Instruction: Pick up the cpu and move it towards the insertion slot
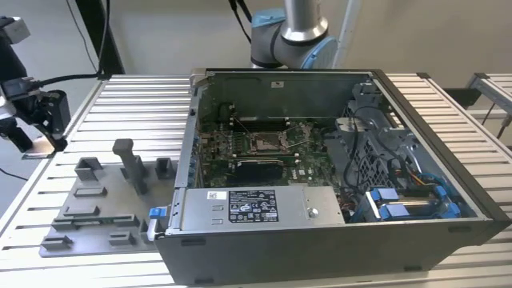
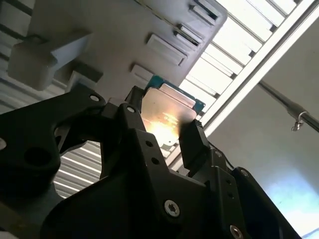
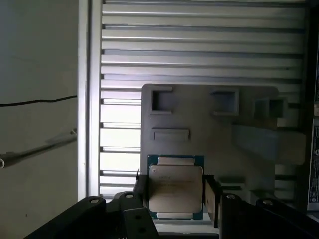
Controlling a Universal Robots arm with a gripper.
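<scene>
One cpu (image 3: 175, 188) in one gripper (image 3: 177, 198) clasp.

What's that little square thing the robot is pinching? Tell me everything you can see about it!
That is the cpu, a small flat square chip. Its top is a smooth silvery metal plate, sitting on a thin green board that peeks out at the edges. The gripper presses its two black fingers against opposite sides. It looks lifted clear of the grey tray behind it, and light glints off its top in the second wrist view.
</scene>
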